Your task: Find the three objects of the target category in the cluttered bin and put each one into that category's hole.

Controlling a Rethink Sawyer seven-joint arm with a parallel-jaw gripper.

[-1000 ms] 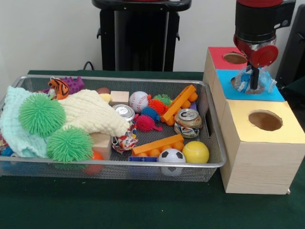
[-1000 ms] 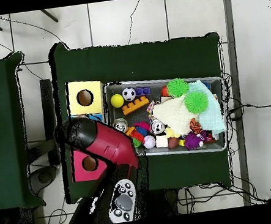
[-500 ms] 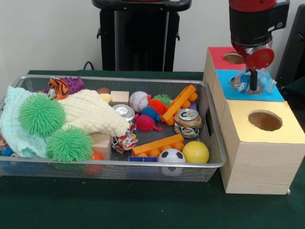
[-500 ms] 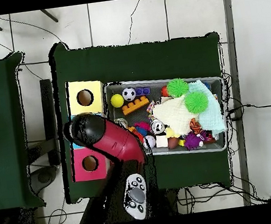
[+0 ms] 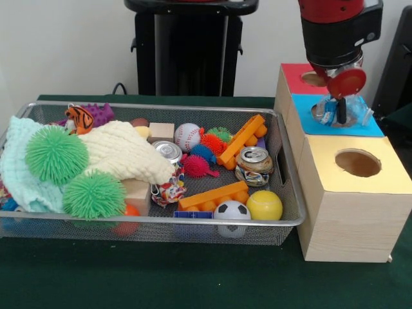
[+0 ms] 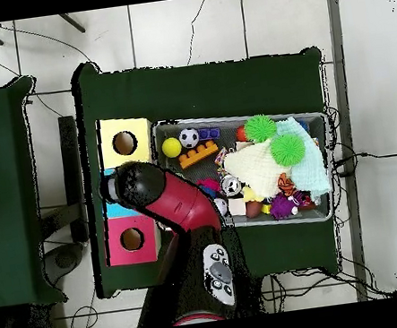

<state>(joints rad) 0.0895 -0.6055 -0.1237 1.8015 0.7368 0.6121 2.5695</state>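
Gripper on red/black arm: hangs over the blue box's hole, tips at the hole mouth w/ clear crinkly material round them; can't tell whether the claw is wide, narrow or holding that material. Sorting boxes, front view R side, in a row: red-top box farthest back, blue-top box mid, yellow-top box nearest, each w/ a round hole; yellow hole unobstructed. Wire mesh bin just beside the boxes, on green table cloth. Bin contents, R half: crushed can upright nr the R wall; second can nr centre, lying tilted; long orange block angled beside a shorter orange block in front; baseball; soccer ball and yellow ball touching at the front rim; small spiky balls in red, pink, blue, green clustered betw. baseball and long block; wooden cube at the back. L half: cream knit cloth over a pale green cloth; two large green spiky balls on top; tiger toy and purple toy at back L corner. Overhead view: arm covers the blue box; yellow box and red box either side of it.
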